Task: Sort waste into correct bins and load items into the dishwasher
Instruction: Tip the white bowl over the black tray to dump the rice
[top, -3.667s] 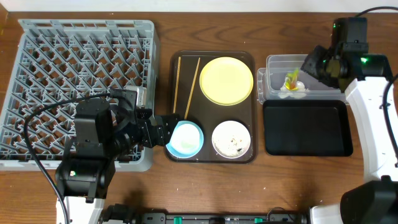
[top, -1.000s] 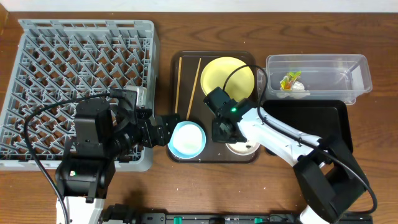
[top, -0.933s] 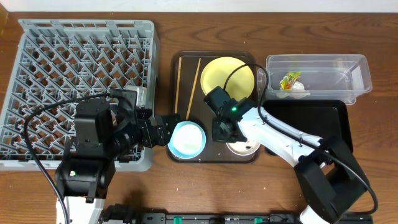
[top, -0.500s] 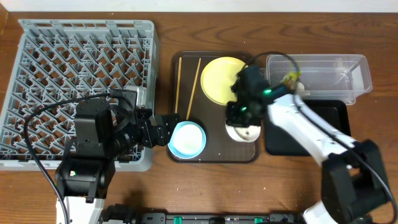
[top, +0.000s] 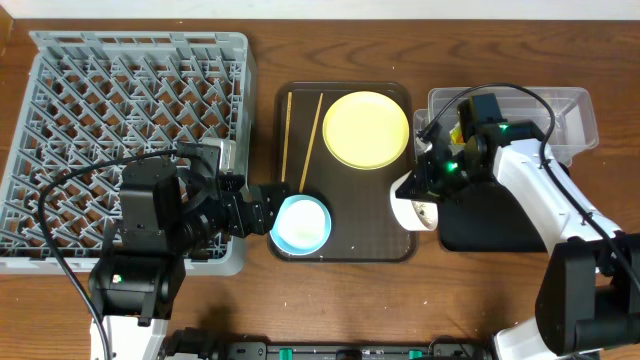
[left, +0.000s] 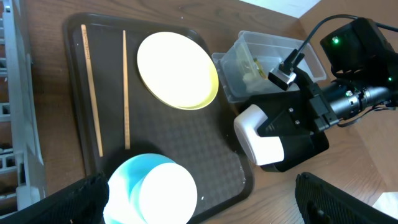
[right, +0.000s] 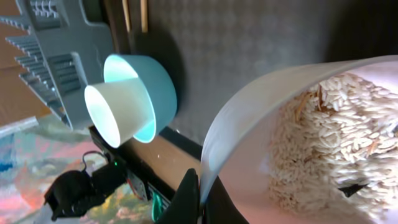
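My right gripper (top: 428, 190) is shut on the rim of a white bowl (top: 415, 207) with rice left in it (right: 323, 143), tilted on its side over the gap between the brown tray (top: 345, 240) and the black bin (top: 505, 225). On the tray lie a yellow plate (top: 365, 130), two chopsticks (top: 297, 140) and a light blue bowl (top: 300, 223) with a white cup in it (left: 166, 191). My left gripper (top: 262, 205) is open, its fingers well above the left edge of the blue bowl. The grey dish rack (top: 130, 140) stands at the left.
A clear plastic bin (top: 540, 115) at the back right holds yellow and white scraps (top: 468, 135). The black bin sits in front of it. The left arm's base (top: 140, 250) overlaps the rack's front edge.
My right gripper came from the clear bin to the tray, took the white bowl by its rim and carried it right, tipping it toward the black bin. The left arm has not moved.
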